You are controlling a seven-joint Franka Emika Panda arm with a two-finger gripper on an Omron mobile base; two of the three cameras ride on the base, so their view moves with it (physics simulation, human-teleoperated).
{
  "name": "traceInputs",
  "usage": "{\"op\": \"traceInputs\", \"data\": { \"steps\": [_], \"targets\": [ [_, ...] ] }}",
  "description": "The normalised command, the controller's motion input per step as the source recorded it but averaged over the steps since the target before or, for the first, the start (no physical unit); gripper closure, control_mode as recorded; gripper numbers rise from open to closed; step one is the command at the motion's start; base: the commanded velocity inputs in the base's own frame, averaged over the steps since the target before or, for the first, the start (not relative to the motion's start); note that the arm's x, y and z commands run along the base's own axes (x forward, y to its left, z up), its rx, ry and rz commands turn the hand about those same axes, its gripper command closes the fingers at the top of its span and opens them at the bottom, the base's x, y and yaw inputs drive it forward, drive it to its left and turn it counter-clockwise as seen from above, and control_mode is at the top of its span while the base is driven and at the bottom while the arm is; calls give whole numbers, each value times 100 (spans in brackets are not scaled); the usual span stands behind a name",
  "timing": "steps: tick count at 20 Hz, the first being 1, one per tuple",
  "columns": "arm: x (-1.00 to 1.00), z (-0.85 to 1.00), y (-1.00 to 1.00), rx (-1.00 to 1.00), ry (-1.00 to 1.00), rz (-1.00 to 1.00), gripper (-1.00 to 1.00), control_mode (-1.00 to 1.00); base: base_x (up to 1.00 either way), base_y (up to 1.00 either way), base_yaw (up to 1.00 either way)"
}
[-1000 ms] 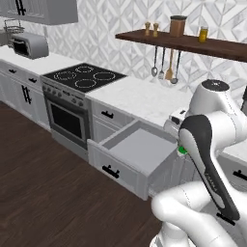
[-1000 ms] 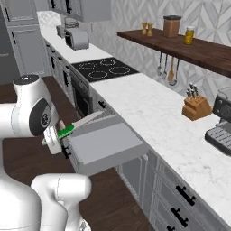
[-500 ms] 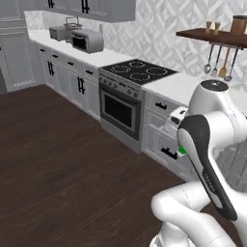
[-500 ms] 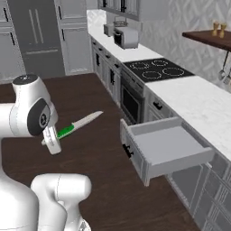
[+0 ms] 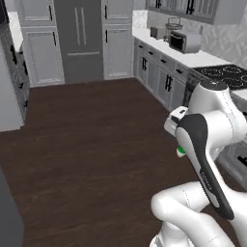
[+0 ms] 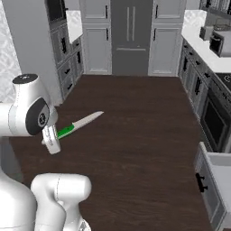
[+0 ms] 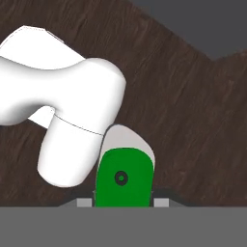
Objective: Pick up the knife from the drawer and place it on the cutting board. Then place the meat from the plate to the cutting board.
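Knife [image 6: 76, 126] out of the drawer [image 6: 219, 175], clamped by its green handle in the gripper [image 6: 55, 139]. Left, probably: laying it on a cutting board, then moving the meat.

left base: looked forward and down from behind the arm, arm at 4 o'clock | right base: same, arm at 8 o'clock | shared: dark wood floor [image 5: 96, 144], grey fridge [image 6: 131, 36] | hand: close along green knife handle [image 7: 124, 178]

Knife [image 6: 76, 127]: bright green handle, pale blade. Floor [image 6: 135, 135]: dark brown wood grain (streaked planks). Cabinets [image 5: 118, 50]: grey. Countertop [image 5: 193, 59]: white.
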Motion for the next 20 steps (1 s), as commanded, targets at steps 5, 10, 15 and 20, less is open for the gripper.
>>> {"op": "traceInputs", "data": {
  "steps": [5, 10, 15, 20],
  "targets": [
    [0, 0, 0, 0, 0, 0, 100, 100, 10, 10, 66],
    [0, 0, 0, 0, 0, 0, 100, 100, 2, 8, 67],
    [0, 0, 0, 0, 0, 0, 100, 100, 0, 9, 69],
    [0, 0, 0, 0, 0, 0, 100, 100, 2, 13, 68]
  ]
}}
